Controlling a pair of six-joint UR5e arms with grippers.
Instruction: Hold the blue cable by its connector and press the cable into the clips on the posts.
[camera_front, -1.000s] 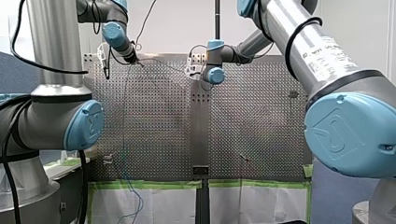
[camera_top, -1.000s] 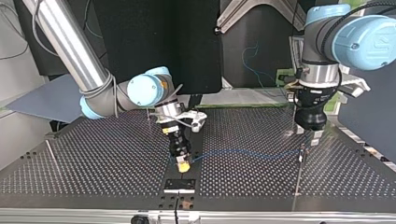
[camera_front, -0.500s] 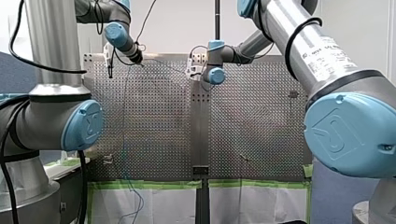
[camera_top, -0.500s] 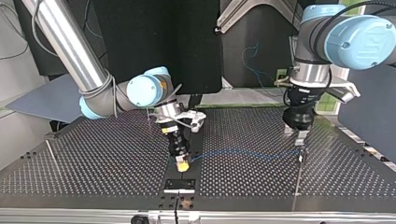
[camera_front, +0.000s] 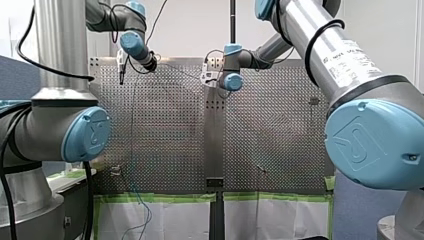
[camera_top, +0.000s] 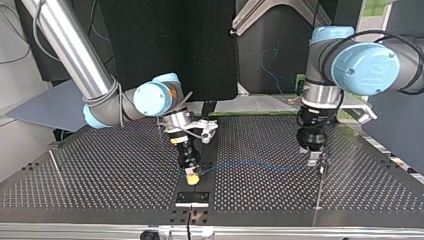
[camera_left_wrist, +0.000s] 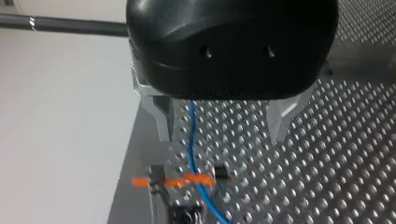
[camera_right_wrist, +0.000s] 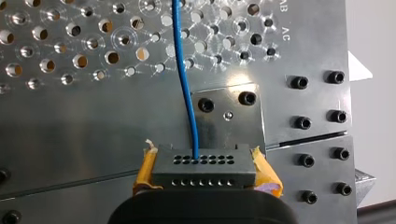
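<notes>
The blue cable (camera_right_wrist: 186, 84) is seen as a thin strand entering the upper row of holes in a dark grey block connector (camera_right_wrist: 204, 175) (two rows of small holes are shown on its face). The connector is clamped between the yellow pads of my right gripper (camera_right_wrist: 204, 161). In the top view the cable (camera_top: 250, 164) is stretched nearly level towards a thin post (camera_top: 318, 192). An orange clip (camera_left_wrist: 175, 182) is crossed by the cable; whether it is seated cannot be told.
</notes>
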